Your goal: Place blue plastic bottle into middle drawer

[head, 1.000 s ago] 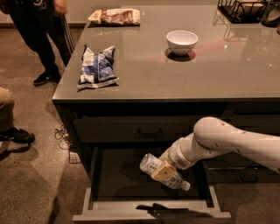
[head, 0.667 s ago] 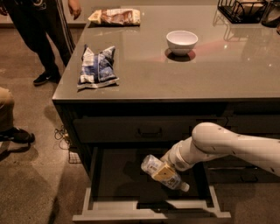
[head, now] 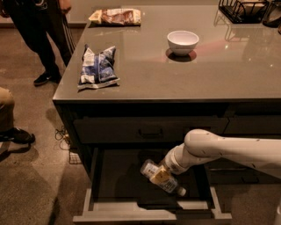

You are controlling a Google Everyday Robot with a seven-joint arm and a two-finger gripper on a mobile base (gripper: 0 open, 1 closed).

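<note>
The middle drawer (head: 109, 184) is pulled open below the counter, with a dark flat bottom and a grey front panel. The blue plastic bottle (head: 173, 185) lies tilted inside the drawer toward its right side, with its white cap pointing to the front right. My gripper (head: 159, 174) reaches down into the drawer from the right on a white arm and is opening on the bottle around its middle. The bottle is low over the drawer bottom; I cannot tell whether it touches.
A blue-white snack bag (head: 98, 67) lies on the grey counter (head: 175, 81) at the left, a white bowl (head: 182, 42) further back, another snack bag (head: 116, 16) at the far edge. A black wire rack (head: 246, 9) stands back right. People's legs (head: 37, 39) stand to the left.
The arm has lowered a little with the bottle and shifted slightly; the bottle sits deeper in the drawer. The counter objects have not moved.
</note>
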